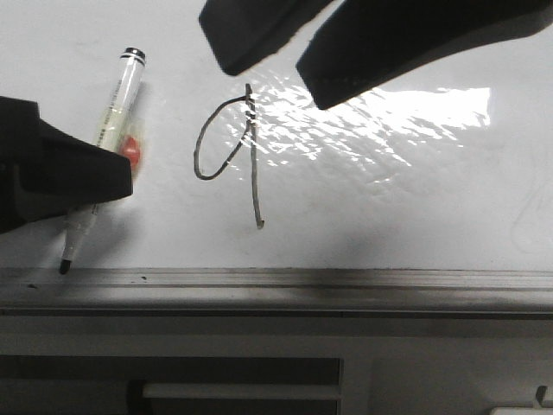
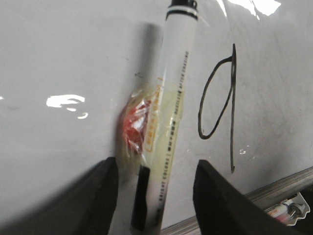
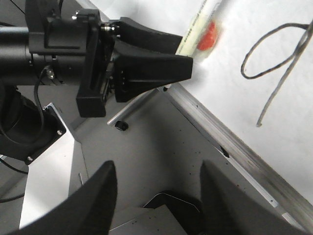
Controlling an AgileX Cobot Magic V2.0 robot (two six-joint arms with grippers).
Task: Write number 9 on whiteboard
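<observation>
The number 9 [image 1: 226,147], a thin black loop with a long straight tail, is drawn on the glossy whiteboard [image 1: 389,207]. It also shows in the left wrist view [image 2: 217,107] and the right wrist view [image 3: 274,58]. A white-bodied marker [image 1: 111,121] with a red patch beside it lies on the board to the left of the 9, its black tip [image 1: 65,264] towards the frame. My left gripper [image 2: 154,169] is open, its jaws on either side of the marker [image 2: 171,98] without touching it. My right gripper [image 1: 276,78] is open and empty above the 9.
A grey metal frame edge [image 1: 276,290] runs along the board's near side. A bright wrinkled glare patch [image 1: 389,121] lies right of the 9. The right wrist view shows the left arm [image 3: 58,44] and a grey surface [image 3: 156,147] off the board.
</observation>
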